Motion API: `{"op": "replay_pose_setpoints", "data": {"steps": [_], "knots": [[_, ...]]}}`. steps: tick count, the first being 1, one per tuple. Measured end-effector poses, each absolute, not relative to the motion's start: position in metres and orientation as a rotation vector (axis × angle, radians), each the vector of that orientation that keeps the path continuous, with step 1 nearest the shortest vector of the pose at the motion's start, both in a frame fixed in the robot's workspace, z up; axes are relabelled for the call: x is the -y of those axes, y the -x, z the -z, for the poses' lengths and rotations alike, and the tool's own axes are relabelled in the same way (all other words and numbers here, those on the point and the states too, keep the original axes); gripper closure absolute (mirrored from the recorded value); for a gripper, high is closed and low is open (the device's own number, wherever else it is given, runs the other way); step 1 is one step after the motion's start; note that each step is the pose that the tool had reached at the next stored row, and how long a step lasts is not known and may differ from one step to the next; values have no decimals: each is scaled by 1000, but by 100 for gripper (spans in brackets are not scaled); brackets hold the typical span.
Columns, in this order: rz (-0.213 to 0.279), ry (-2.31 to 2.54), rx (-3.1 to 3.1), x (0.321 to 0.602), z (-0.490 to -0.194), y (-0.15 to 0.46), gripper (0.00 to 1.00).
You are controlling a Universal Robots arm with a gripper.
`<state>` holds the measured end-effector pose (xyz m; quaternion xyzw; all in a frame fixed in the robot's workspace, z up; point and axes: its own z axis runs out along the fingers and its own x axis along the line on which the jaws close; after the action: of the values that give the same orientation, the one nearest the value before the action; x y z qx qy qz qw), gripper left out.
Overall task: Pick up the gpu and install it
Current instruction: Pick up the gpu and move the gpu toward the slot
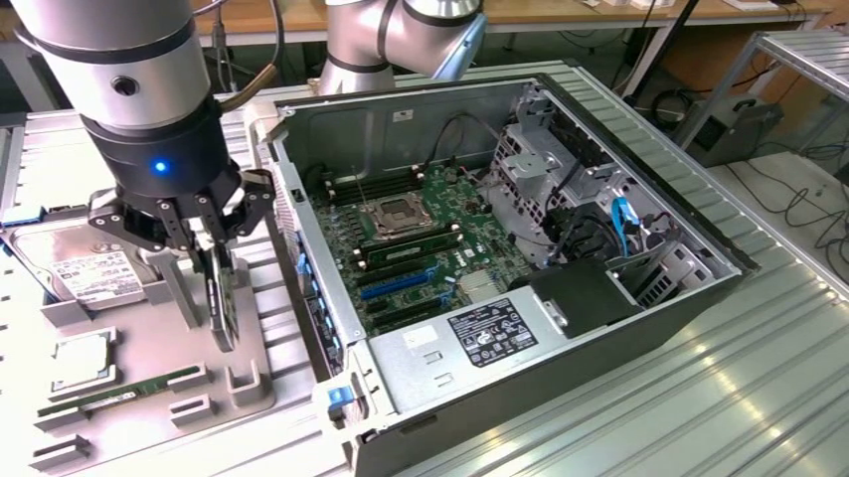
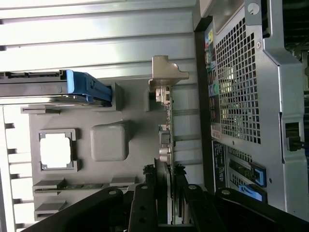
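Exterior view: thin, upright dark gpu (image 1: pixel 219 298)

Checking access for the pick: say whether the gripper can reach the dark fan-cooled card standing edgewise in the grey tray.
Yes: the gripper is already closed on the top edge of the dark fan-cooled card, nothing between them.

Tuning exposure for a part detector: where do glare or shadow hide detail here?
Wrist view: the ribbed table is blown out white, the processor in the tray glares blank, the gpu is dark near the gripper. Exterior view: evenly lit, mild sheen on the table, a blue light glowing above the gripper.
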<state>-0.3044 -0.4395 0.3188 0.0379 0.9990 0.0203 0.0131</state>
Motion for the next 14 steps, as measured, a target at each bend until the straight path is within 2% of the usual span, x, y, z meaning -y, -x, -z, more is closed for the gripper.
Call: {"op": "replay_pose_setpoints", "data": {"steps": [14], "knots": [[-63, -118, -3112, 439, -323, 304, 73]]}}
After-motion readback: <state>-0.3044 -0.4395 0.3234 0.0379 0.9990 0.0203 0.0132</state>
